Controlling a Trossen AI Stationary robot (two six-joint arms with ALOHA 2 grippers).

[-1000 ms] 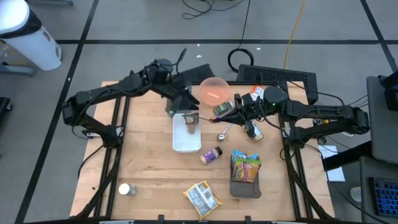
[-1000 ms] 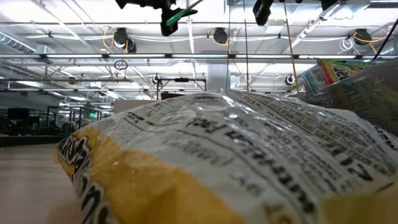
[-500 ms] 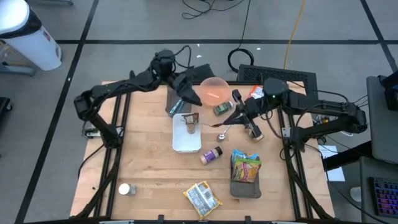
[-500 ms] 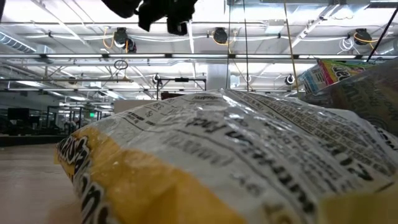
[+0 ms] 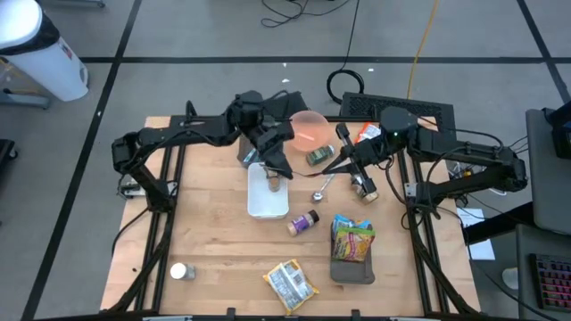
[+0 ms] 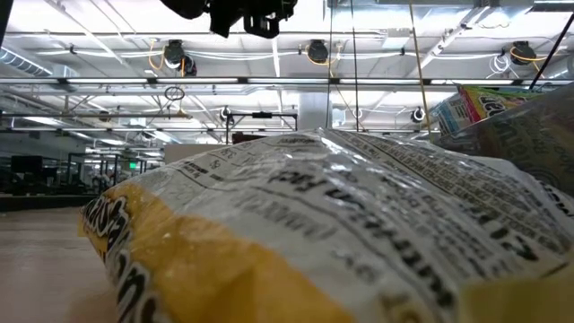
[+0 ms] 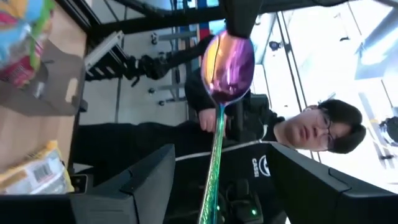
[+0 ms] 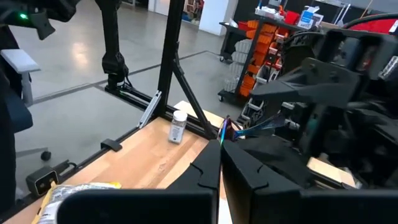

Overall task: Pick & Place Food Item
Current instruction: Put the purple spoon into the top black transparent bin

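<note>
My right gripper point(image 5: 344, 161) is shut on a thin iridescent spoon point(image 7: 229, 62), held up in the air over the table's middle. The spoon's handle point(image 7: 213, 168) runs toward my left gripper point(image 5: 284, 168). That gripper is open, and its fingers point(image 7: 127, 193) stand on either side of the handle without touching it. Below my left gripper a small jar with brown contents lies in a white tray point(image 5: 266, 205). In the low view only my left gripper point(image 6: 247, 13) shows, at the top. My right gripper pinches the spoon at its bowl end point(image 7: 237, 28) between its two shut fingers, and a short coloured tip point(image 8: 225, 132) shows at the fingertips. The fingers come level from the table's right. The spoon is lifted clear, roughly level, its handle pointing left.
A pink bowl point(image 5: 308, 129), a green can point(image 5: 319, 157) and a grey block point(image 5: 249, 153) stand behind the tray. A silvery spoon point(image 5: 319, 188), a spice jar point(image 5: 303, 221), two snack bags point(image 5: 352, 239) point(image 5: 290, 283) and a small bottle point(image 5: 178, 271) lie nearer. A person point(image 7: 298, 134) sits beyond the table.
My left gripper has rolled about its own axis and gone toward the near edge and my right gripper, so that the spoon's handle now lies between its fingers. My right gripper has risen a little and rolled, still shut on the spoon.
</note>
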